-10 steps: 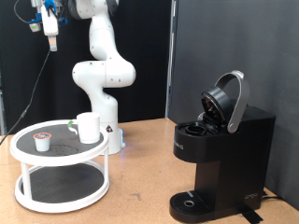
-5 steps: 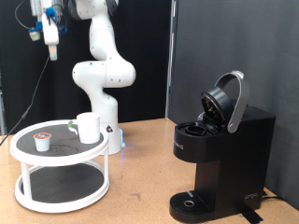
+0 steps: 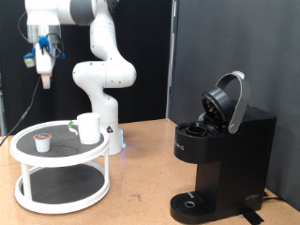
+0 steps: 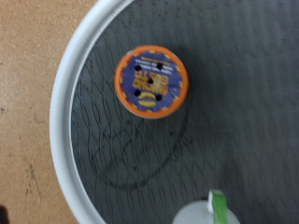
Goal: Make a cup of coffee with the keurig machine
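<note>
The white cup stands on the top shelf of a round white two-tier stand at the exterior view's left. A small pod sits on the same shelf, left of the cup. The black keurig machine stands at the right with its lid raised. My gripper hangs high above the stand's left side, holding nothing that shows. The wrist view looks straight down on the pod's orange-rimmed top. It also shows the stand's white rim and the cup's edge with its green handle. My fingers do not show there.
The stand and machine sit on a wooden table. The arm's white base stands just behind the stand. A black curtain hangs at the back and a dark panel stands behind the machine.
My gripper has moved down from the top edge of the exterior view. The cup, pod and machine have not moved.
</note>
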Motion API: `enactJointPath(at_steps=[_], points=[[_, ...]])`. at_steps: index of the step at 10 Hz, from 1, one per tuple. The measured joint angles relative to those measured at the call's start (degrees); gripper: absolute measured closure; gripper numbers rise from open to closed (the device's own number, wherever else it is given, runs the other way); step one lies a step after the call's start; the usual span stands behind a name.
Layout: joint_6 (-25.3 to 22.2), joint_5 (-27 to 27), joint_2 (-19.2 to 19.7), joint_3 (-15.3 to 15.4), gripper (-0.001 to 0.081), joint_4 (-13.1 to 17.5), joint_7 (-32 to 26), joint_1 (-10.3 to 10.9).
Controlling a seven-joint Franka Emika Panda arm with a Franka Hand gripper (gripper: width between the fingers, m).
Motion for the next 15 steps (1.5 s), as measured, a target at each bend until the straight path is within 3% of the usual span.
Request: enactJointPath(at_steps=[1,6,15], points=[[1.8,-0.1,1.9,-0.1,0.0072,-0.1,0.2,-0.1],[2.9,-0.3,1.5,-0.7,0.0072,-1.0,-1.5,-0.4],[18.4,-3.2,9.5,-1.1,0.0072,-6.4,0.6,-1.5]])
